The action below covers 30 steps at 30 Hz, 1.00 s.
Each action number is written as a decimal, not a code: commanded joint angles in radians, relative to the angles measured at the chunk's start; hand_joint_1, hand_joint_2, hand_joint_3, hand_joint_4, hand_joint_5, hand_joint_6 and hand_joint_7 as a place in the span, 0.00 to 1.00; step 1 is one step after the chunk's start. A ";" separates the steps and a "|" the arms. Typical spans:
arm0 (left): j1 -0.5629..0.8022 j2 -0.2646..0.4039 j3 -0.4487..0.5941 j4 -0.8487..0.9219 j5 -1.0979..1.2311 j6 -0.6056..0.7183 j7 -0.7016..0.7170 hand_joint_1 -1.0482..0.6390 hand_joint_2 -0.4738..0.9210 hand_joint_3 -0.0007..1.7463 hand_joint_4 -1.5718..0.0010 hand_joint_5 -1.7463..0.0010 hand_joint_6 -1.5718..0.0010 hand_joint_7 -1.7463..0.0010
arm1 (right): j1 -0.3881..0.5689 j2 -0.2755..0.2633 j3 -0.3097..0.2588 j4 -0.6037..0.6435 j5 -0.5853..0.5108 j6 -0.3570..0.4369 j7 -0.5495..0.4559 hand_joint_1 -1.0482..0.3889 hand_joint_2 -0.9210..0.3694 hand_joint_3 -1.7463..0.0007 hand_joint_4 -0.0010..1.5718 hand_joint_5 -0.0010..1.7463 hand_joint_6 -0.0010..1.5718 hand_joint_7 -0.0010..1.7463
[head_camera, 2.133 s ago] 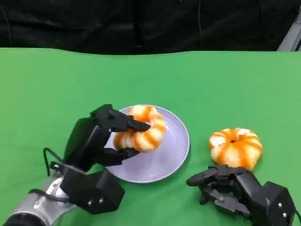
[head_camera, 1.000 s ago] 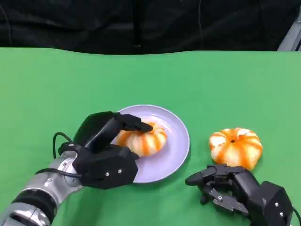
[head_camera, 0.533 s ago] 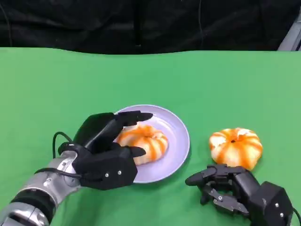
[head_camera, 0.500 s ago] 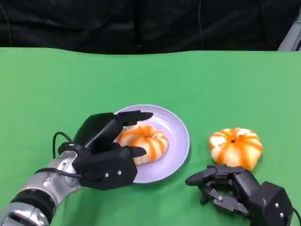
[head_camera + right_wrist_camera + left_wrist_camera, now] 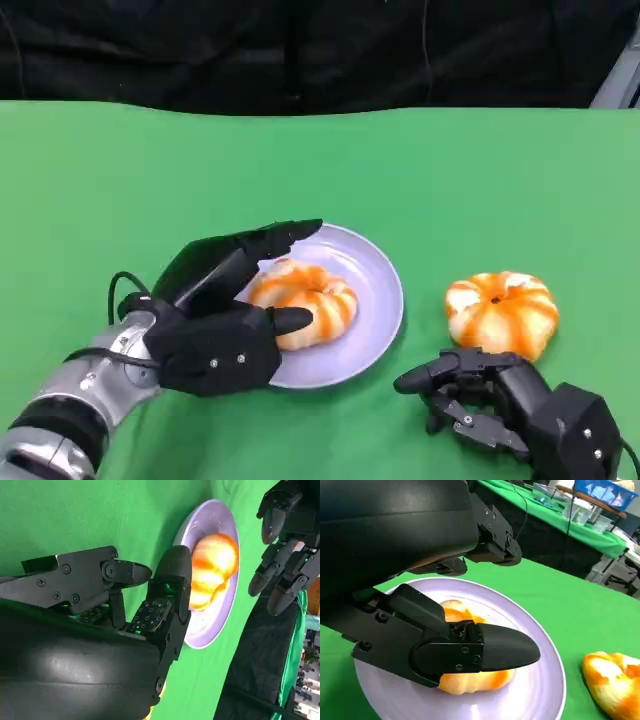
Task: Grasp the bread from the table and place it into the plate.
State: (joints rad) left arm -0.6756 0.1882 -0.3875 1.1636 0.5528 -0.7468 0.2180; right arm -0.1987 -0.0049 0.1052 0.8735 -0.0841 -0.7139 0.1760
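Head view: the bread point(image 5: 305, 302) lies on the lavender plate point(image 5: 375, 280), at about the plate's middle, a ring-shaped orange-and-cream piece. The left hand point(image 5: 222, 322) sits at the plate's near-left edge, fingers spread around the bread — one long finger reaching over the plate's far-left rim, the thumb low against the near side of the bread. Spread apart, gripping nothing, as far as this view shows. To the right, a second bread point(image 5: 500, 312) rests on the green bench point(image 5: 450, 180), well apart from the plate. Just near of it, the right hand point(image 5: 480, 400) lies low on the bench, fingers loosely curled and pointing left, holding nothing; not touching the second bread that I can tell.

Left wrist view: here's the close look. The thumb crosses in front of the bread point(image 5: 470, 675), which sits flat on the plate point(image 5: 540, 680). The upper fingers point(image 5: 490, 545) hang above, clear of the bread. Whether the thumb touches it, I cannot tell. The second bread point(image 5: 615, 682) shows beside the plate on the bench.

Right wrist view: the right hand's own fingers point(image 5: 165, 605) fill the foreground, parted, nothing between them. Beyond, the plate point(image 5: 210, 630) with the bread point(image 5: 212, 575) on it, and the left hand's fingers point(image 5: 285, 545) over the far side.
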 commanded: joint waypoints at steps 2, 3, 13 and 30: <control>0.014 0.023 0.012 -0.018 -0.015 -0.012 -0.003 0.00 1.00 0.38 0.82 1.00 0.84 1.00 | 0.024 -0.014 0.003 0.007 -0.008 0.033 0.005 0.70 0.00 0.80 0.48 0.79 0.70 0.22; 0.016 0.024 0.013 -0.021 -0.015 -0.015 0.001 0.00 1.00 0.38 0.82 1.00 0.85 1.00 | 0.025 -0.014 0.003 0.006 -0.007 0.034 0.006 0.70 0.00 0.80 0.48 0.79 0.70 0.22; 0.071 -0.013 0.134 -0.029 -0.183 -0.127 -0.026 0.05 1.00 0.36 0.80 0.99 0.85 1.00 | 0.021 -0.012 0.001 0.017 -0.004 0.023 0.011 0.71 0.00 0.80 0.48 0.79 0.70 0.22; 0.147 -0.056 0.315 -0.064 -0.452 -0.222 -0.282 0.08 1.00 0.34 0.75 0.99 0.83 1.00 | 0.008 -0.012 -0.004 0.054 -0.005 -0.010 0.017 0.71 0.00 0.79 0.48 0.78 0.70 0.22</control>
State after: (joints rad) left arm -0.5556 0.1393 -0.1154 1.1199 0.1901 -0.9483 0.0244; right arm -0.2056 -0.0049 0.0993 0.9030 -0.0827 -0.7461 0.1881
